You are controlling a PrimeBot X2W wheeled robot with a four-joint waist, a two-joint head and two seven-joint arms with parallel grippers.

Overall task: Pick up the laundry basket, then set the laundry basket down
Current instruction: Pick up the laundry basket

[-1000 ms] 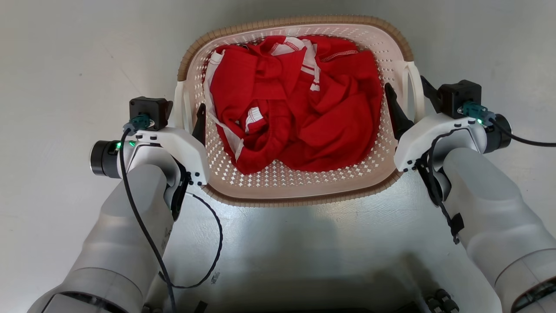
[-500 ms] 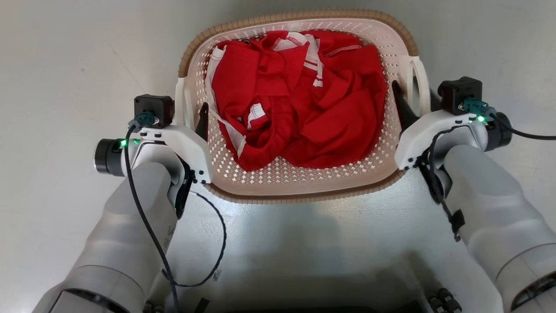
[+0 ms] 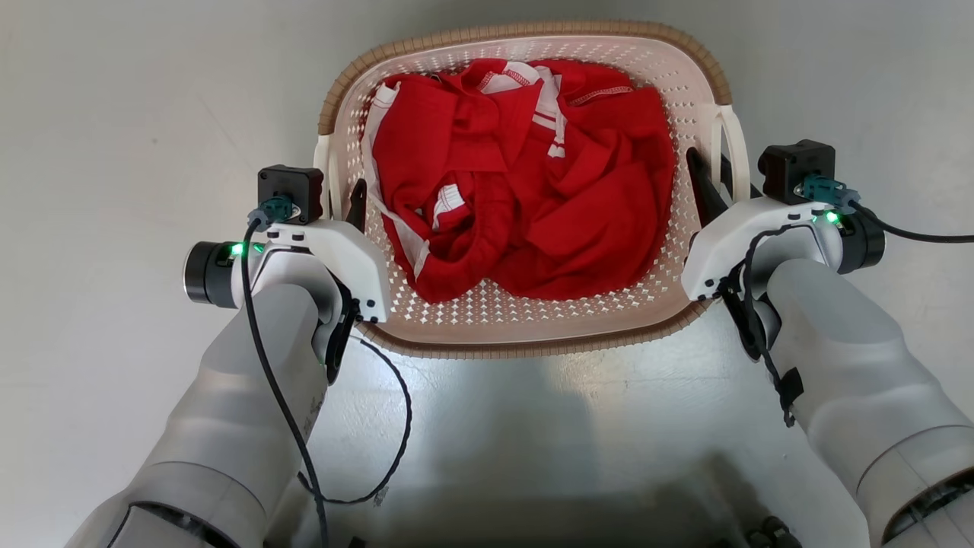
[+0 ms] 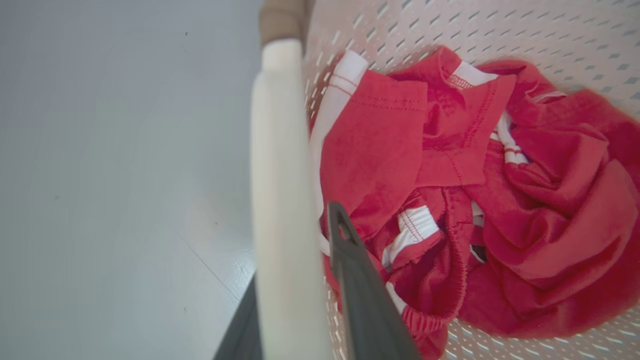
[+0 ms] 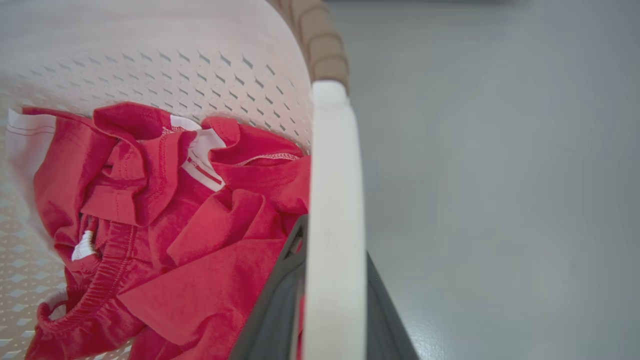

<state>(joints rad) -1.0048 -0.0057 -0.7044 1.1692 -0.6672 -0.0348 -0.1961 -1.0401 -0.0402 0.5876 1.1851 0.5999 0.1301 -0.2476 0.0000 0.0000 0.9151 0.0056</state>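
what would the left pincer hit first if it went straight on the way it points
Likely the brown rim of the laundry basket, where the white loop handle the left pincer straddles ends; depth is unclear.

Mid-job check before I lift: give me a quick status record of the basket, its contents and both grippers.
laundry basket: upright, between the two arms
contents: crumpled red garment with white trim, inside
left gripper: shut on left handle, one finger inside the basket, one outside
right gripper: shut on right handle, one finger on each side
surroundings: grey floor
lifted: cannot tell
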